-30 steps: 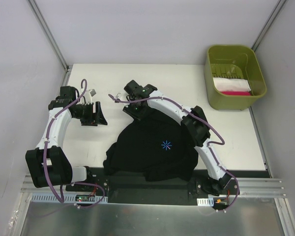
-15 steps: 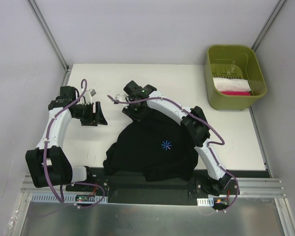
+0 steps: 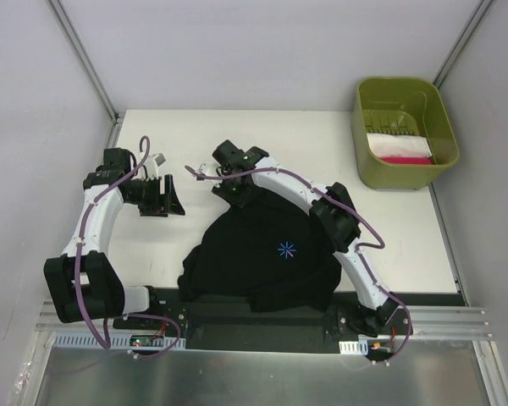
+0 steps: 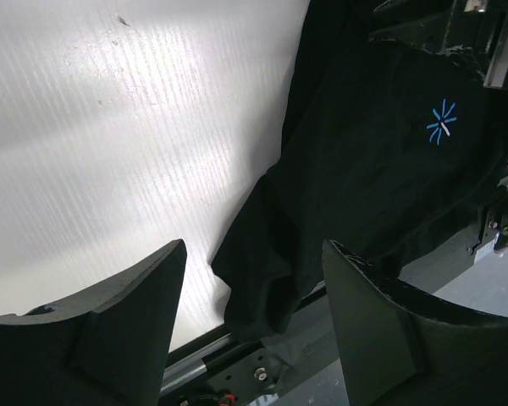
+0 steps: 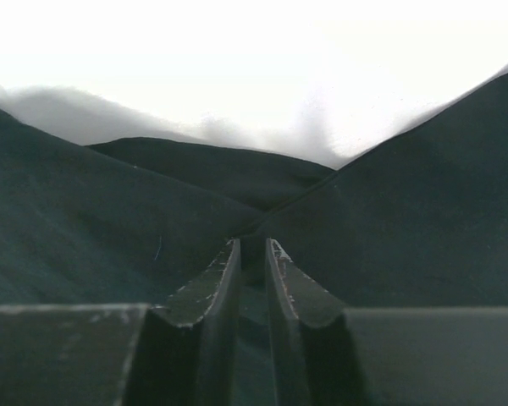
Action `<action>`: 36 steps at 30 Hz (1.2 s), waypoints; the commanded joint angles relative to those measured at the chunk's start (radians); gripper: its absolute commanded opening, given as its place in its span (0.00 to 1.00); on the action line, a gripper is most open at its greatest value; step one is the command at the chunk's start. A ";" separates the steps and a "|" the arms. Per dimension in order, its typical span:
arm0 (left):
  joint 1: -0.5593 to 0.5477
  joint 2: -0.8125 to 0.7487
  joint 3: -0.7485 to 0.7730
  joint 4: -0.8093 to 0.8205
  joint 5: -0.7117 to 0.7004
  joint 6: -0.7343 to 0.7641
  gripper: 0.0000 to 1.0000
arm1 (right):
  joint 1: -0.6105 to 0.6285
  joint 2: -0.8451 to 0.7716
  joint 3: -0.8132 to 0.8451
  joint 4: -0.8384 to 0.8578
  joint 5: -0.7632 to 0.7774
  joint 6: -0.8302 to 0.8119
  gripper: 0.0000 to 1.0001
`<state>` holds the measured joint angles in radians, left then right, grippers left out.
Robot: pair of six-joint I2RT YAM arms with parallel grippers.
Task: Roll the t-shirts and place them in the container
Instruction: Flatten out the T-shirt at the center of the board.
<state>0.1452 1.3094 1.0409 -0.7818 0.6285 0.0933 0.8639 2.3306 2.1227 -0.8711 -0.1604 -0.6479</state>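
A black t-shirt with a small light-blue starburst lies crumpled on the white table, its near edge hanging over the front rail. My right gripper is at the shirt's far edge. In the right wrist view its jaws are pressed close together, pinching a fold of the black cloth. My left gripper hangs over bare table to the left of the shirt, open and empty. The left wrist view shows the shirt's left side ahead of it.
A green bin stands at the back right corner and holds folded white and pink cloth. A metal rail runs along the table's near edge between the arm bases. Grey walls close in the left, back and right.
The right gripper's jaws have narrowed onto the fold of black cloth at the shirt's far edge. The left arm has not moved, and the shirt lies as before.
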 commanded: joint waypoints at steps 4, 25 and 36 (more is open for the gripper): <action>0.001 -0.002 0.002 0.006 0.019 0.008 0.65 | 0.001 0.001 0.043 -0.022 -0.001 -0.013 0.04; -0.212 0.089 -0.015 0.033 -0.013 0.006 0.70 | -0.155 -0.450 0.040 0.035 0.303 0.084 0.01; -0.303 0.304 0.089 -0.045 -0.066 0.141 0.66 | -0.333 -0.603 -0.036 0.004 0.222 0.064 0.01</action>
<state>-0.1516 1.5703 1.0519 -0.7498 0.5697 0.1524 0.5846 1.7958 2.1113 -0.8440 0.1249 -0.5766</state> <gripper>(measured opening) 0.661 0.010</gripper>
